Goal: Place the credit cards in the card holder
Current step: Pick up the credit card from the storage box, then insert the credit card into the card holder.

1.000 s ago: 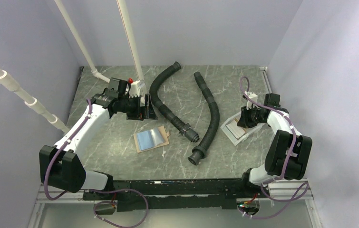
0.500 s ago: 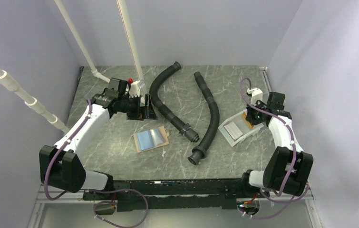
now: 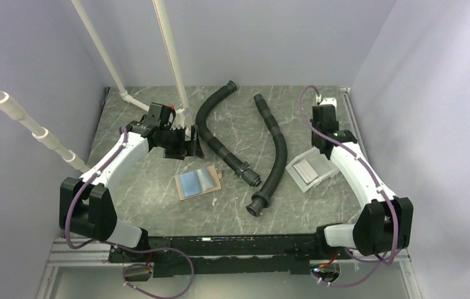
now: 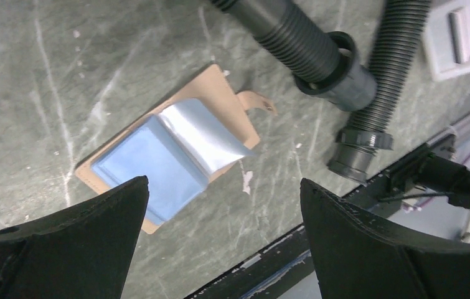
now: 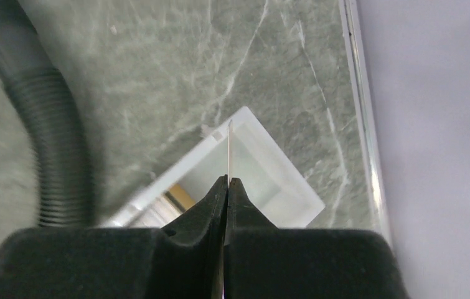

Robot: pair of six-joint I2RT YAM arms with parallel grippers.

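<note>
The tan card holder point(image 3: 198, 182) lies open on the table, blue inner side up; the left wrist view shows it point(image 4: 170, 149) with its snap tab. My left gripper point(image 3: 179, 146) hangs behind it, open and empty point(image 4: 224, 182). My right gripper point(image 5: 227, 180) is shut on a thin credit card point(image 5: 230, 152), seen edge-on, above the white tray point(image 5: 294, 199). In the top view this gripper point(image 3: 323, 138) sits just behind the tray point(image 3: 327, 175). A pale card point(image 3: 307, 168) and an orange card point(image 5: 179, 198) still lie in the tray.
Two black corrugated hoses point(image 3: 216, 134) point(image 3: 274, 149) lie between the card holder and the tray; their ends point(image 4: 332, 68) reach close to the holder. White pipes point(image 3: 170, 56) rise at the back left. The table's right rail point(image 5: 360, 112) runs beside the tray.
My right gripper has shut on a card and risen from the tray toward the back. The tray has shifted slightly. The left arm has barely moved.
</note>
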